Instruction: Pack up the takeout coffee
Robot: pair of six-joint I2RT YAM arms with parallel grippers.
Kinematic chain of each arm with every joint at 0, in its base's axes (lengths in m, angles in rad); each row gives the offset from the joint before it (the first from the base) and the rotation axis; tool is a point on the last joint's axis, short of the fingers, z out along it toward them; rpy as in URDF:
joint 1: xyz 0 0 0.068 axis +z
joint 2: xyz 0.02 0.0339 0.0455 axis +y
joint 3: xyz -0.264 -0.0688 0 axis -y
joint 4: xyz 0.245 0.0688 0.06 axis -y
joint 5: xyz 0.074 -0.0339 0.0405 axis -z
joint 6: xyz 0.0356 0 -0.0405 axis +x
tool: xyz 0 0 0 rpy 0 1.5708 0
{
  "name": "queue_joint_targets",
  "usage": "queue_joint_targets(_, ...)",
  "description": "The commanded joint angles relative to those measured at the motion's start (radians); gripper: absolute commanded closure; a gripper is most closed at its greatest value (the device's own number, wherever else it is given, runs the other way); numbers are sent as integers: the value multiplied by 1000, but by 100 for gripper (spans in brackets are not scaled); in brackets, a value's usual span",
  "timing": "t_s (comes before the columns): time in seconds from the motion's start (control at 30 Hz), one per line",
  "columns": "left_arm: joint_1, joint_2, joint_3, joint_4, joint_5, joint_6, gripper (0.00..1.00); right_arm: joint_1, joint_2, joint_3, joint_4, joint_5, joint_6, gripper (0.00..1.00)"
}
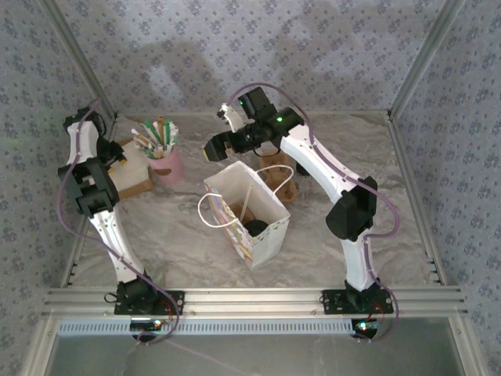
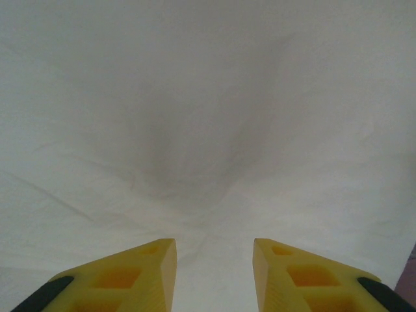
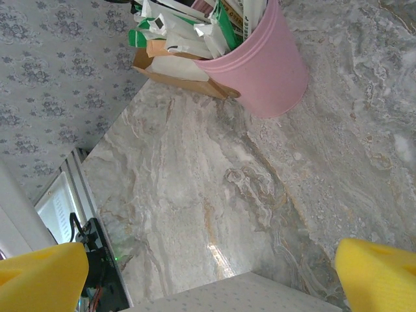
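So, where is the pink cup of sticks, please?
Top view, left of centre: the pink cup stands between a brown cardboard box and the white paper bag.

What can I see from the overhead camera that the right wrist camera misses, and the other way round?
Overhead adds the wider scene: the white bag standing open mid-table, what looks like the takeout coffee inside it with its dark lid up, and the brown cup carrier behind the bag. The right wrist camera adds close detail: the table surface's marbled veining and the wide gap between the yellow fingertips. Both share the pink cup of sticks, the cardboard box beside it, and the right claw, open and holding nothing.
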Motion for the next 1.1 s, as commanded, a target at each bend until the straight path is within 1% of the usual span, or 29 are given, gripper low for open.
queue_joint_targets(0.0,-14,36,53,-56,-20,16,64,-8,-33,-6,7,-28,-12,0)
queue_joint_targets(0.4,-23,94,80,-71,-49,25,65,-9,-28,-9,7,-29,-12,0)
queue_joint_targets(0.5,-23,105,88,-73,-55,27,67,-10,-28,-11,8,-30,-12,0)
queue_joint_targets(0.63,-24,114,102,-77,-57,28,72,-12,-28,-13,8,-31,-11,0)
queue_joint_targets(0.83,-24,110,120,-93,-60,28,85,-12,-27,-12,11,-32,-9,0)
queue_joint_targets(1.07,-25,90,131,-96,-59,28,96,-12,-25,-12,11,-33,-6,0)
